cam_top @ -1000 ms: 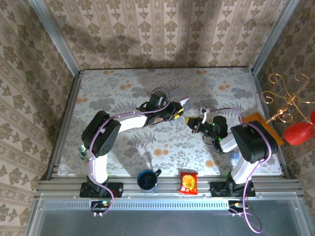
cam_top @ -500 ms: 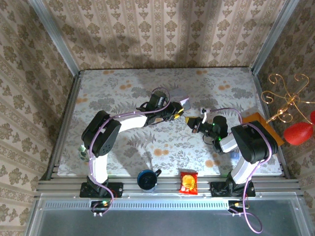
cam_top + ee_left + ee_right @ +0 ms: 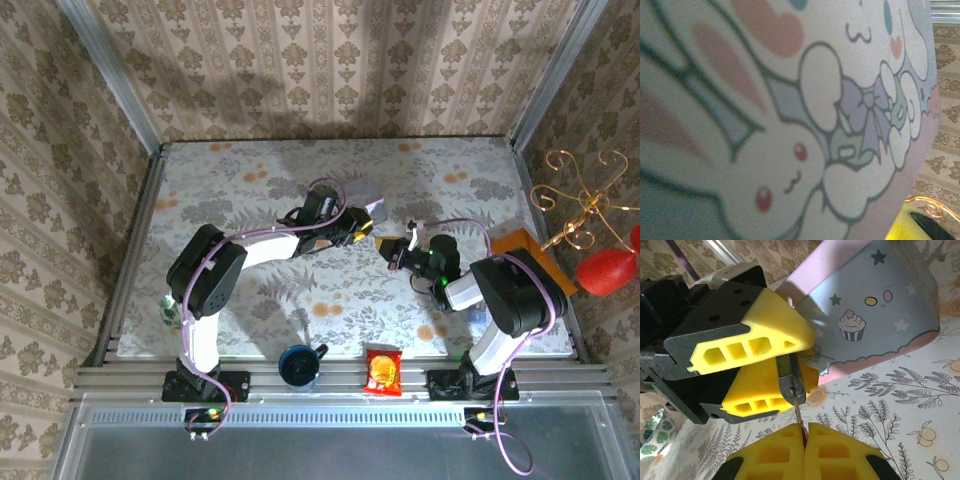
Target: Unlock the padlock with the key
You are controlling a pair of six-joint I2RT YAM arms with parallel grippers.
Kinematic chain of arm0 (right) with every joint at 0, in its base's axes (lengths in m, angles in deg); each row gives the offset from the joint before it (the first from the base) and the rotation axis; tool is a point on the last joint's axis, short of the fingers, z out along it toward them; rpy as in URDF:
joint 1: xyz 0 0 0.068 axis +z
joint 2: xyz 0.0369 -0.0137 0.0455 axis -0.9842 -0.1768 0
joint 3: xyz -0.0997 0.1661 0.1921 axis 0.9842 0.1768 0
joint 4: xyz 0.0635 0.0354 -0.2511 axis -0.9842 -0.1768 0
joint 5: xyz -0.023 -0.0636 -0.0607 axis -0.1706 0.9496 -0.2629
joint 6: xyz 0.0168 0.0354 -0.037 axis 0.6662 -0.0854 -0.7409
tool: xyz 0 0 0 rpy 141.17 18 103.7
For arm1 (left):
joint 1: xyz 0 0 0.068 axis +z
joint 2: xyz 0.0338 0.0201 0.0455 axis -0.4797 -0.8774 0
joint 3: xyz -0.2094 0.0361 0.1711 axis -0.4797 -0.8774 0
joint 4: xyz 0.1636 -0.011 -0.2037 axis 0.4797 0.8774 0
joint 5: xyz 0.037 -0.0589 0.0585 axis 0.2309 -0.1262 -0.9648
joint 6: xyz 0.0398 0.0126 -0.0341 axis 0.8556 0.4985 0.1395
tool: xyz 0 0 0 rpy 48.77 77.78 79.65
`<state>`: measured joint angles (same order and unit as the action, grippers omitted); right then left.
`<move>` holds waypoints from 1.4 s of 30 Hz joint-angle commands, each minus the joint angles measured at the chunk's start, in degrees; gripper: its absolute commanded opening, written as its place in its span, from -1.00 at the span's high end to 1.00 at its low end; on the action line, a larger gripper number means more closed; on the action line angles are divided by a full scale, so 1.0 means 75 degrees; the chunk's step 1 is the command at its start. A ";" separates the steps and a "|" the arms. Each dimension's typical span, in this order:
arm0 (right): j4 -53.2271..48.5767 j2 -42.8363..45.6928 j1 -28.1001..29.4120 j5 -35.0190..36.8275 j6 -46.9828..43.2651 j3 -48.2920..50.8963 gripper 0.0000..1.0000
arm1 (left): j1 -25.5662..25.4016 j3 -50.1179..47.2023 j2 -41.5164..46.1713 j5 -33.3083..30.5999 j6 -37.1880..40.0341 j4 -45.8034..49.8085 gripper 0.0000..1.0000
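Note:
In the right wrist view, the small dark padlock is pinched between the yellow fingers of my left gripper, its keyhole facing the camera. My right gripper is shut on the key, and the thin blade's tip sits in the keyhole. From above, the left gripper and right gripper meet tip to tip at mid-table. The padlock's shackle is hidden behind the left fingers.
A pastel cartoon tin box lies right behind the left gripper and close to the left wrist camera. A blue mug and a red snack packet sit at the near edge. An orange block is at the right.
The right arm has stayed in place. Both grips look the same as before.

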<state>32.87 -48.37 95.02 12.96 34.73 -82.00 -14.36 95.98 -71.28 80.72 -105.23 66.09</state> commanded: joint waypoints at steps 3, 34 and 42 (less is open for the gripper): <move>-0.1006 0.0721 0.0483 0.0863 -0.0847 -0.0287 1.00 | -0.0041 0.0272 -0.0191 0.0298 -0.0200 -0.0136 1.00; -0.1550 0.1282 -0.0008 0.0390 -0.0885 -0.0031 1.00 | -0.0029 0.0105 -0.0007 0.0237 -0.0254 -0.0355 1.00; -0.1713 0.1272 -0.0008 0.0305 -0.0943 -0.0007 1.00 | -0.0019 0.0062 0.0017 0.0226 -0.0303 -0.0435 1.00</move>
<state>20.57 -38.88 95.17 16.64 28.48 -82.92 -14.75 97.01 -72.40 81.13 -105.73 65.19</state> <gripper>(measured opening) 0.064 0.304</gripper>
